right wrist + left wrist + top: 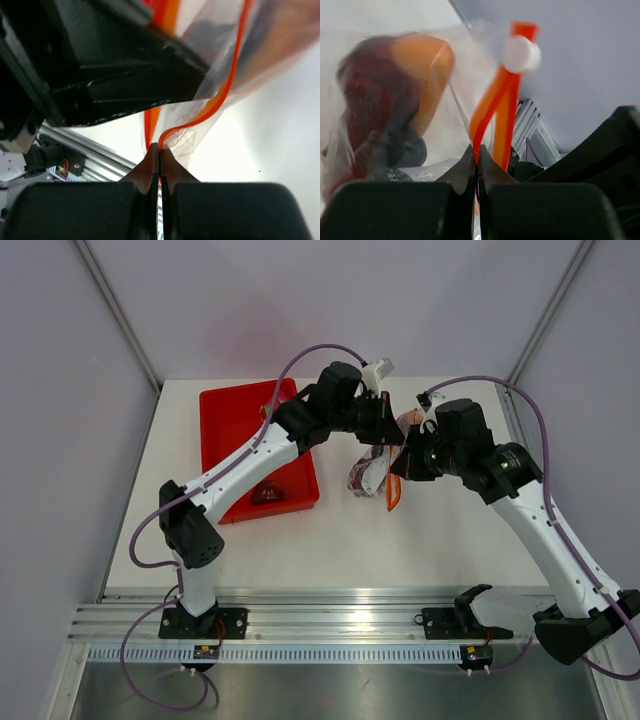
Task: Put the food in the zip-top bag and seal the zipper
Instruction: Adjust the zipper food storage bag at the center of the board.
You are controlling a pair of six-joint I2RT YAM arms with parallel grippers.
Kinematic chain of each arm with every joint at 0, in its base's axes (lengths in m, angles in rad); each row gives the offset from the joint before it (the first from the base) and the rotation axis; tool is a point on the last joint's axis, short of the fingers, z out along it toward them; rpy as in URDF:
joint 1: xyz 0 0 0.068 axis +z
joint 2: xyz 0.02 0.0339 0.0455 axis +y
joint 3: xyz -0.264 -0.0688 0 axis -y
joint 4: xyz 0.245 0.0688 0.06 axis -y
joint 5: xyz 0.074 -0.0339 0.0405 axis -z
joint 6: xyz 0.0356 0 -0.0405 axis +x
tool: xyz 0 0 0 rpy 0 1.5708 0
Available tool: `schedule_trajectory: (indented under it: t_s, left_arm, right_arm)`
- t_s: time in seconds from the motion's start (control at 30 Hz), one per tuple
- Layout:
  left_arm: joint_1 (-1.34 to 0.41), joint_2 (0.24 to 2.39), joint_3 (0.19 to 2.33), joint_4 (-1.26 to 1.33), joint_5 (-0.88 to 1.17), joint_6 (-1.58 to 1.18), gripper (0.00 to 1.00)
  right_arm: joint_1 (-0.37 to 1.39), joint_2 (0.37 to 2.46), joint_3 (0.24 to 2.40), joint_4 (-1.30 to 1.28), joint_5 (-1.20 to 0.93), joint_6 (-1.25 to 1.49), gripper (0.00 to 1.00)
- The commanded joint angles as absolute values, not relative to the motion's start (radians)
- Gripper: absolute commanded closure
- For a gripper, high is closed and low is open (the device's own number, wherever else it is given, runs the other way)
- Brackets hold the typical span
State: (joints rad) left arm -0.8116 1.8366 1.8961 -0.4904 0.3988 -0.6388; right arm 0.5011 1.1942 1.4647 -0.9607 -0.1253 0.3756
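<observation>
The clear zip-top bag (368,476) hangs above the table between my two grippers, with dark red-brown food (375,125) inside it. Its orange zipper (392,490) runs along the mouth edge. My left gripper (476,156) is shut on the orange zipper (492,107), near a white slider (520,54). My right gripper (159,148) is shut on the zipper (220,97) at the other part of the mouth. In the top view the left gripper (385,425) and the right gripper (402,462) are close together over the bag. One dark red piece of food (268,493) lies in the red bin.
A red plastic bin (245,420) stands at the left of the white table (430,540). The aluminium rail (330,622) with the arm bases runs along the near edge. Purple cables (300,360) loop over both arms. Grey walls close off the back and sides.
</observation>
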Motion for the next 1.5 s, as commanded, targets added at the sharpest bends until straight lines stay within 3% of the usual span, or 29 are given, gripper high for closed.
schedule_trajectory:
  t_s: [0.0,0.1,0.13,0.17,0.2,0.23,0.3,0.4,0.5,0.7,0.83,0.87,1.0,1.07,1.23,1.33,1.47]
  left_arm:
    - [-0.793,1.931,1.988,-0.569,0.573,-0.551,1.00]
    - [-0.750,1.968,2.014,-0.592,0.675,-0.520,0.99]
    - [-0.726,1.988,2.028,-0.600,0.707,-0.512,0.93]
    - [-0.713,1.997,2.034,-0.607,0.716,-0.506,0.83]
    - [-0.703,2.006,2.037,-0.615,0.721,-0.496,0.56]
    - [-0.684,2.029,2.061,-0.626,0.724,-0.491,0.38]
    - [-0.664,2.045,2.092,-0.689,0.723,-0.469,0.28]
    - [-0.612,2.008,2.131,-0.787,0.661,-0.396,0.28]
    - [-0.560,1.887,2.086,-0.828,0.582,-0.338,0.35]
    - [-0.598,1.606,1.755,-0.792,0.526,-0.215,0.46]
    - [-0.758,1.490,1.565,-0.759,0.341,-0.141,0.27]
    - [-0.776,1.476,1.536,-0.724,0.338,-0.155,0.16]
    - [-0.814,1.424,1.421,-0.612,0.318,-0.221,0.05]
    - [-0.828,1.413,1.394,-0.580,0.284,-0.259,0.06]
    - [-0.874,1.362,1.319,-0.445,0.218,-0.371,0.21]
    - [-0.867,1.321,1.258,-0.394,0.088,-0.471,0.25]
    - [-0.809,1.220,1.180,-0.341,0.084,-0.606,0.30]
  right_arm:
    - [0.506,1.143,1.360,-0.849,-0.219,0.461,1.00]
    - [0.508,1.085,1.254,-0.728,-0.241,0.555,1.00]
    - [0.508,1.072,1.229,-0.700,-0.235,0.584,1.00]
    - [0.508,1.063,1.177,-0.643,-0.226,0.654,1.00]
    - [0.508,1.048,1.146,-0.609,-0.210,0.694,1.00]
    - [0.508,1.046,1.114,-0.571,-0.209,0.733,1.00]
    - [0.508,1.048,1.030,-0.470,-0.212,0.834,1.00]
    - [0.509,1.054,0.976,-0.413,-0.207,0.913,1.00]
    - [0.508,1.040,0.971,-0.425,-0.180,0.923,1.00]
    - [0.508,0.993,0.979,-0.429,-0.146,0.954,1.00]
    - [0.506,0.980,0.991,-0.452,-0.129,0.965,1.00]
    - [0.508,0.974,0.996,-0.463,-0.120,0.966,1.00]
    - [0.506,0.968,0.999,-0.480,-0.089,0.969,1.00]
    - [0.506,0.968,0.999,-0.480,-0.087,0.976,1.00]
    - [0.508,0.976,0.999,-0.466,-0.110,0.979,1.00]
    - [0.506,0.992,1.008,-0.457,-0.150,0.956,1.00]
    - [0.506,1.041,1.032,-0.495,-0.202,0.899,1.00]
